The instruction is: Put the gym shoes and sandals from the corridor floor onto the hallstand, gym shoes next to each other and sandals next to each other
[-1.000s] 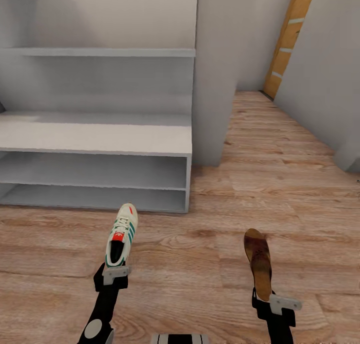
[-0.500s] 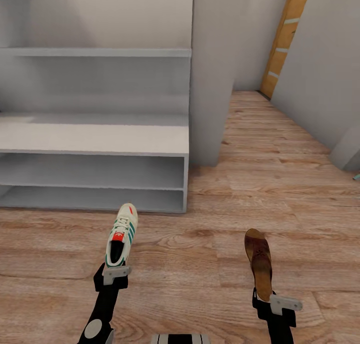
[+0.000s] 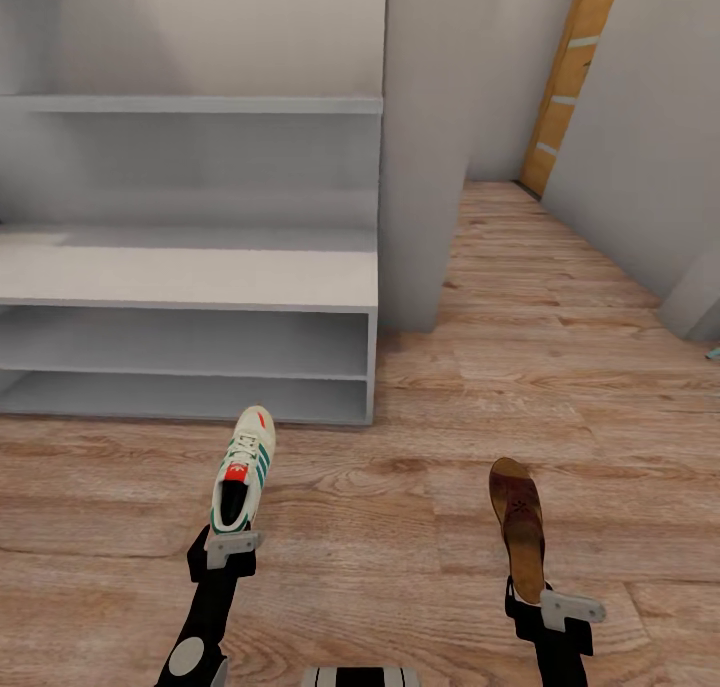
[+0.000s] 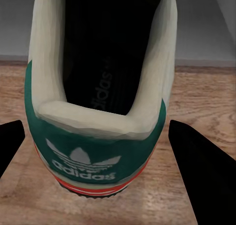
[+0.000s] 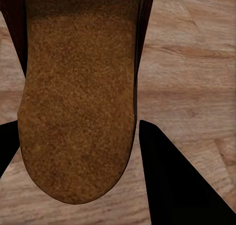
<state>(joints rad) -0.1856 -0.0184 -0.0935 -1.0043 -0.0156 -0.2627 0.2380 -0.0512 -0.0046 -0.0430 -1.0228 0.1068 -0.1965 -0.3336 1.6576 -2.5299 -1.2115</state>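
Before the pale-grey hallstand (image 3: 190, 277), at its right-hand end, the robot carries one shoe in each arm. The left claw (image 3: 230, 545) grips the heel of a cream gym shoe (image 3: 243, 470) with green stripes, toe aimed at the rack; in the left wrist view its fingers (image 4: 201, 173) flank the green heel tab on both sides. The right claw (image 3: 548, 607) is clamped on the heel end of a maroon sandal (image 3: 519, 527), whose cork footbed sits between the dark fingers (image 5: 169, 181) in the right wrist view. Both shoes appear lifted just clear of the wood-plank corridor floor (image 3: 560, 367), though the height is hard to judge.

The step in hand looks like carrying the shoes to the rack. Next, each arm needs to reach forward and rise enough to clear the front edge, then set gym shoe and sandal well apart, leaving room for each one's mate alongside.
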